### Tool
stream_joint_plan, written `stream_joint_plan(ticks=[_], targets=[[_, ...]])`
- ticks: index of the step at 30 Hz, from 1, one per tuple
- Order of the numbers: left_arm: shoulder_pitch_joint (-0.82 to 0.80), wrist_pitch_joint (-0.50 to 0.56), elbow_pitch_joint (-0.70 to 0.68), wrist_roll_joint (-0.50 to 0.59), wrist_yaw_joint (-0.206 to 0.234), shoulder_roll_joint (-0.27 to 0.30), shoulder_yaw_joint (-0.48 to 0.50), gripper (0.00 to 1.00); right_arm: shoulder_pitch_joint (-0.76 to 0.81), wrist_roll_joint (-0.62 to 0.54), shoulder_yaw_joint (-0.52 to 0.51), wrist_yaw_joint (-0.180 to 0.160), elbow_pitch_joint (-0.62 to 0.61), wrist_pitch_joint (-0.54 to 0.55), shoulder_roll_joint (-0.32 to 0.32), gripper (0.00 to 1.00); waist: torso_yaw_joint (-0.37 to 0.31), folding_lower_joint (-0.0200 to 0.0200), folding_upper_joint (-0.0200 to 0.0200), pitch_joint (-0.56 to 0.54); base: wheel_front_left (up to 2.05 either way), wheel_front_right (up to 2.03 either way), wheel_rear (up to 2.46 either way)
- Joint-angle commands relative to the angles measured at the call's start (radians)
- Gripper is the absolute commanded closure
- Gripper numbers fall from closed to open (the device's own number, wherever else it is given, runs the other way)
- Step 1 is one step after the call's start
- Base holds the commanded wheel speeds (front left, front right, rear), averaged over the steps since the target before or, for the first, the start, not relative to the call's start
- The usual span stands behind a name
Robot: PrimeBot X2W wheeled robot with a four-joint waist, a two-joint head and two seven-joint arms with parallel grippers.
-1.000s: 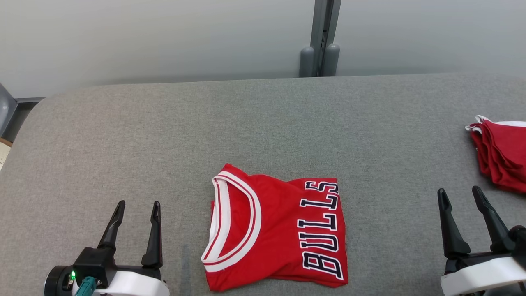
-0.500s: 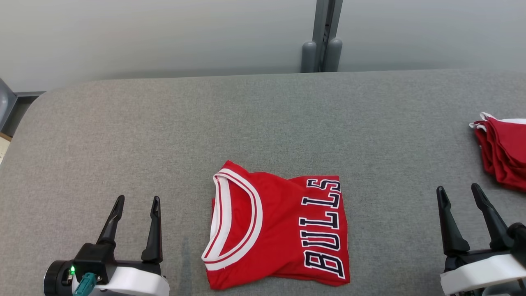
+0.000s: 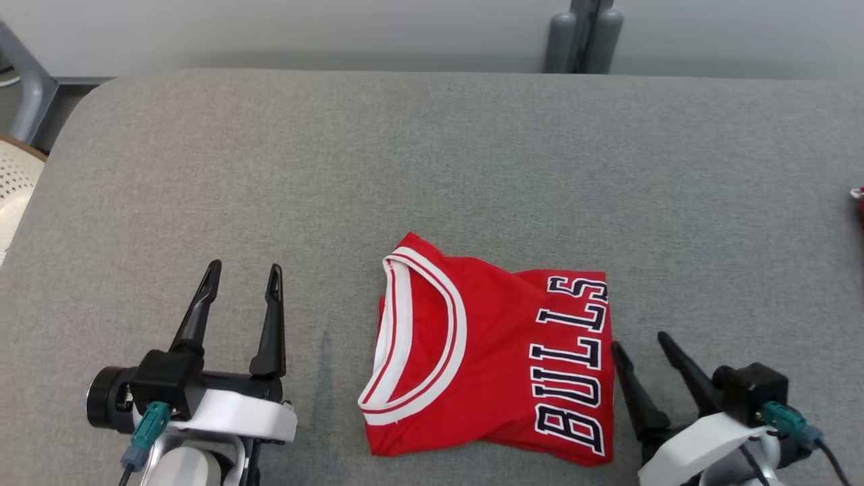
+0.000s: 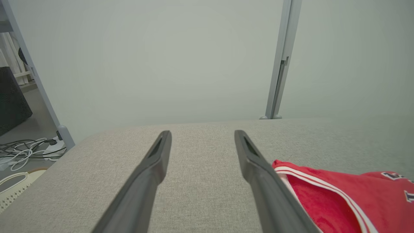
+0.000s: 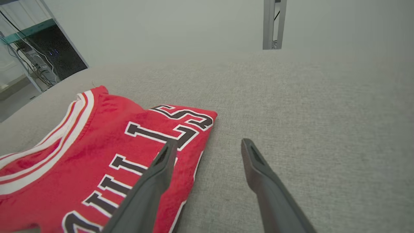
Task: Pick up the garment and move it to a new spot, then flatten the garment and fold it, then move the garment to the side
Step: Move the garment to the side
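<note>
Garment (image 3: 493,364) lies folded near-centre on the table (image 3: 432,169). Head view: our right gripper (image 3: 640,340) has come beside its right edge (earlier well apart). Left wrist view: left gripper (image 4: 202,132) wide, empty. Right wrist view: jaws wide; we expect the sideways move.

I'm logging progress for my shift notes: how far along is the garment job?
Done: the jersey lies folded into a compact rectangle on the grey table. In hand: nothing held; the right claw stands open at its lettered edge, the left claw open, apart. Left: moving it aside.
</note>
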Motion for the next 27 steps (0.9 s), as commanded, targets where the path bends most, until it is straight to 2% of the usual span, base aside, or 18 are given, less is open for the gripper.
stream_joint_plan(ticks=[1, 7, 9, 16, 23, 27], targets=[[-0.019, -0.006, 0.001, 0.002, -0.004, 0.000, 0.000, 0.00, -0.012, 0.008, 0.007, 0.000, 0.017, 0.001, -0.006, 0.00, 0.025, 0.0000, -0.0001, 0.022, 0.00, 0.00, 0.00], [-0.048, -0.011, 0.006, 0.005, -0.002, -0.009, -0.010, 0.00, -0.043, 0.059, 0.074, 0.000, 0.170, 0.044, -0.003, 0.00, 0.051, 0.0000, -0.0001, 0.041, 0.00, 0.00, 0.00], [-0.050, -0.012, 0.005, 0.006, -0.001, -0.009, -0.010, 0.00, -0.053, 0.077, 0.091, 0.000, 0.202, 0.056, -0.003, 1.00, 0.051, 0.0000, -0.0001, 0.046, 0.00, 0.00, 0.00], [-0.037, -0.013, -0.003, 0.010, 0.003, -0.008, 0.001, 0.00, -0.114, 0.093, 0.129, 0.000, 0.213, 0.017, -0.037, 1.00, 0.011, 0.0000, -0.0001, 0.045, 0.00, 0.00, 0.00], [-0.016, -0.014, -0.030, 0.015, 0.006, 0.008, 0.019, 0.00, -0.185, 0.083, 0.200, 0.000, 0.184, -0.006, -0.098, 1.00, -0.132, 0.0000, -0.0001, 0.035, 0.00, 0.00, 0.00], [-0.020, -0.014, -0.043, 0.021, -0.002, 0.016, 0.009, 0.00, -0.230, 0.087, 0.198, 0.000, 0.184, -0.014, -0.139, 1.00, -0.224, 0.0000, -0.0001, 0.030, 0.00, 0.00, 0.00]])
